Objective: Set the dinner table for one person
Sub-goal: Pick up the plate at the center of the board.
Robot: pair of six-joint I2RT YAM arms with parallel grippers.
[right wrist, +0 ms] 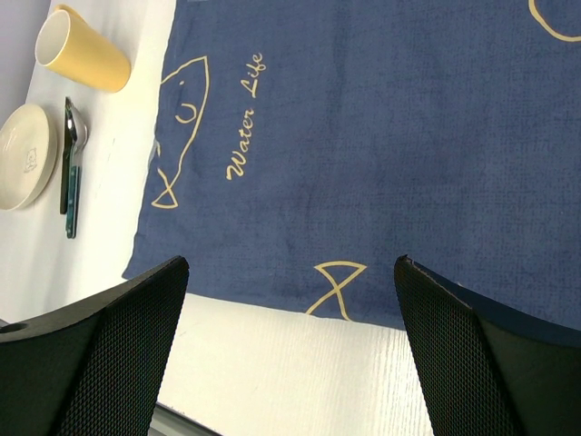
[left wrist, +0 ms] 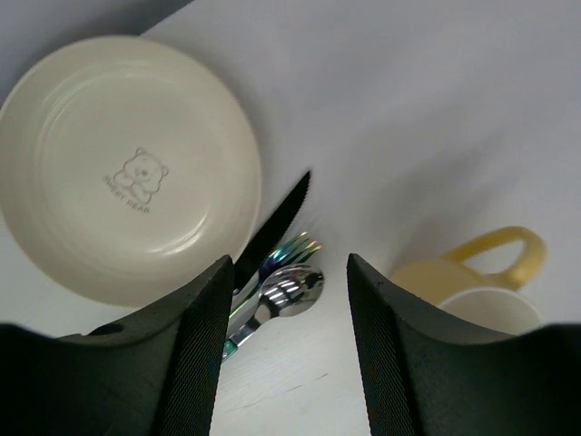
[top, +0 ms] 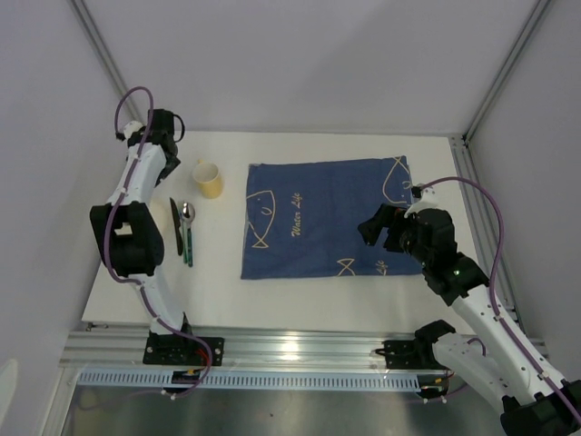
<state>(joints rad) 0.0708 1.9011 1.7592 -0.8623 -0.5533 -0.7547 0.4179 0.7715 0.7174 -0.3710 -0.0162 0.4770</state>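
Note:
The white dinner table [top: 300,304] carries a dark blue cloth [top: 322,218] with pale fish drawings in its middle. Left of the cloth stand a yellow mug [top: 209,179] and a knife, fork and spoon [top: 183,232] side by side. My left gripper [top: 166,134] is open and empty, high over the table's far left. Its wrist view shows a cream plate [left wrist: 127,168], the knife [left wrist: 277,222], the spoon [left wrist: 290,291] and the mug [left wrist: 472,282] below it. My right gripper [top: 378,231] is open and empty above the cloth's near right part [right wrist: 381,136].
My left arm hides the plate in the top view; it shows in the right wrist view [right wrist: 23,154] beside the cutlery [right wrist: 71,173]. Silver frame rails [top: 290,350] edge the table's near side, and grey walls close the other sides.

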